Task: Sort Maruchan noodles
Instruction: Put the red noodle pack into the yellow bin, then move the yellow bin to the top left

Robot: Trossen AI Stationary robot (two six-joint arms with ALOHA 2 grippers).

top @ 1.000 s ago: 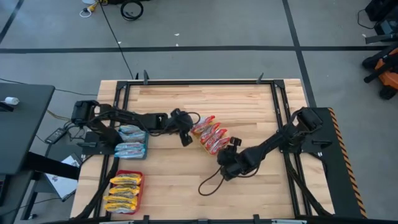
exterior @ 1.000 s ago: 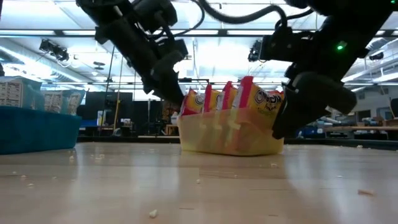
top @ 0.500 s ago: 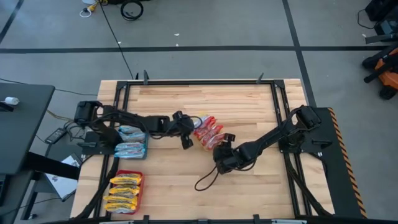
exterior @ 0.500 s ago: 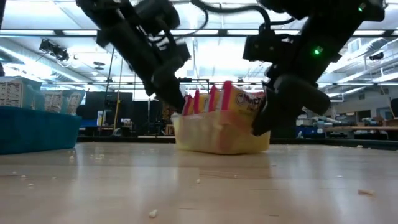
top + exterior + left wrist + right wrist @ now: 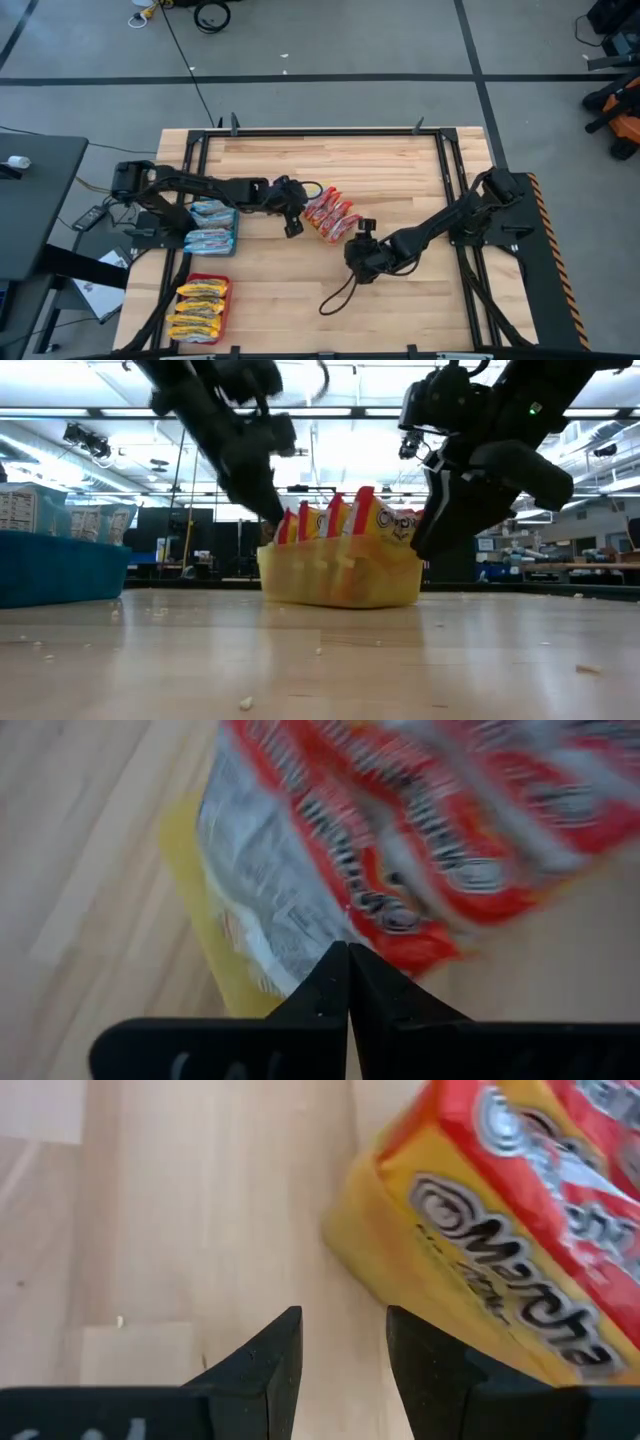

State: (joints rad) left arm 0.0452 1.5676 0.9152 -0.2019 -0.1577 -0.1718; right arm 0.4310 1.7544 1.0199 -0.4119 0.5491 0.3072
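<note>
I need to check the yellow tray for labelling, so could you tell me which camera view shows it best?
The low view: the yellow tray shows side-on, its whole wall visible, red-and-white noodle packets upright inside. The high view shows mostly packets; the wrist views catch only an edge or a corner.

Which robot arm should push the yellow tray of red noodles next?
Probably the left. Its shut left gripper sits right at the yellow tray holding the red noodle packets. The open right gripper is close too, at the tray's other end.

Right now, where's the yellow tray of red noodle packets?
In the high view, the yellow tray sits mid-table, between the left gripper and right gripper.
</note>
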